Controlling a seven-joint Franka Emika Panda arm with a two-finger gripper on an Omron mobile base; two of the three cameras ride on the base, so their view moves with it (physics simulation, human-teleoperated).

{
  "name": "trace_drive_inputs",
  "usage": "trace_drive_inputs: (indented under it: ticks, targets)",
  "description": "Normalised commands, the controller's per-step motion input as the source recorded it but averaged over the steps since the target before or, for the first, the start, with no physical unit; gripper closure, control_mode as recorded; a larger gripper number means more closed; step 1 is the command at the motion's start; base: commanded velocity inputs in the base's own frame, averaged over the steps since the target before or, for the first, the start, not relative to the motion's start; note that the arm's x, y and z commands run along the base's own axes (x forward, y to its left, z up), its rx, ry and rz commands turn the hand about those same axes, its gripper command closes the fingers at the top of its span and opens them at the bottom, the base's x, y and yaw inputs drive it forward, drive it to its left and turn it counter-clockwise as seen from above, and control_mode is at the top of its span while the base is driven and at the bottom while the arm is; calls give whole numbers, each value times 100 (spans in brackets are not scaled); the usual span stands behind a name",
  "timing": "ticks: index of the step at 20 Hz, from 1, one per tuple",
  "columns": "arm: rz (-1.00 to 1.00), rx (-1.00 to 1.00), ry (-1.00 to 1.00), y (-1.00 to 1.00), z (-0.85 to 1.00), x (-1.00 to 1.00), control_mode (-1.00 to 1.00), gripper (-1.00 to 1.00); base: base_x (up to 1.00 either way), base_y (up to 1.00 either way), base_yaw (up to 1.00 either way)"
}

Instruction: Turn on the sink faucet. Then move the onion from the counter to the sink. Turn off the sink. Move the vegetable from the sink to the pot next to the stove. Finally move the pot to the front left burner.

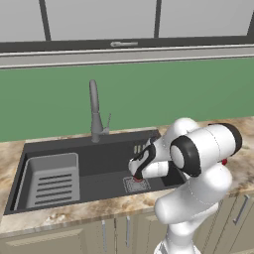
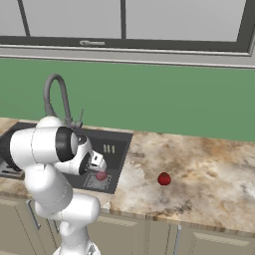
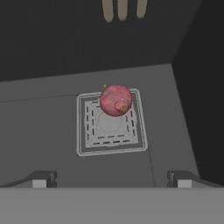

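One onion (image 3: 116, 100) sits on the far edge of the drain grate (image 3: 110, 123) in the sink (image 1: 99, 163), free all round; the hand (image 3: 111, 180) hovers above, fingers wide apart, near the right wall.

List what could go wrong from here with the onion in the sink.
1. The onion sits on the drain grate, a round ball that may roll off when the open hand closes on it.
2. The hand hangs low inside the sink, so its fingers may hit the basin wall.
3. A second red ball on the counter could be mistaken for it.
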Motion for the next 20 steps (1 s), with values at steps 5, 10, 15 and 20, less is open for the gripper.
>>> trace_drive_inputs:
  ticks: [5,10,15,20]
  targets:
    - [-2,0,0,0,-17,1,-100,-100,0,0,0]
    - [-3,0,0,0,-17,4,-100,-100,0,0,0]
    - [-3,0,0,-1,-12,10,-100,-100,0,0,0]
    - [-3,0,0,0,-7,13,-100,-100,0,0,0]
